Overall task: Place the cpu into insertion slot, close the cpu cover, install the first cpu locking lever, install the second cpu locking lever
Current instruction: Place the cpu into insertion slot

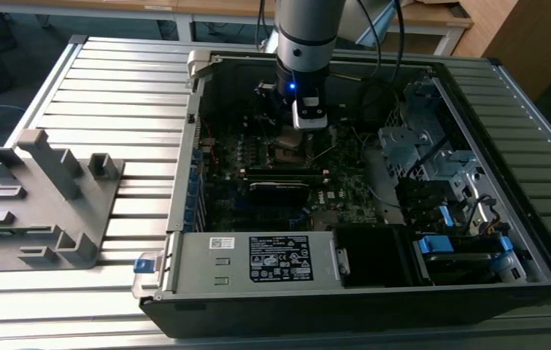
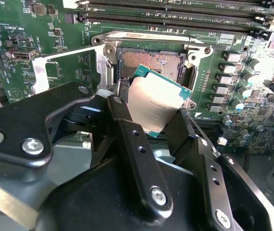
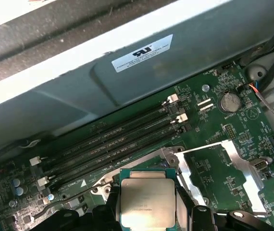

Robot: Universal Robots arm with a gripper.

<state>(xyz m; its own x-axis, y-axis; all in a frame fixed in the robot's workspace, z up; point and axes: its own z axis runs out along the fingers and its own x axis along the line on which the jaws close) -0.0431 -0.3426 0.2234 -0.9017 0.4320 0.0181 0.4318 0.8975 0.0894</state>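
One step is in hand, the first: the gripper [image 2: 146,114] clamps the cpu [image 2: 158,96] by its edges, tilted just above the open insertion slot [image 2: 151,60], with the cpu cover [image 2: 39,72] lying open beside it. Seating likely calls for levelling the cpu and squaring it with the slot.

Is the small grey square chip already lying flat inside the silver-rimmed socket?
No: the black gripper holds the flat grey square cpu tilted above the silver-rimmed square insertion slot.
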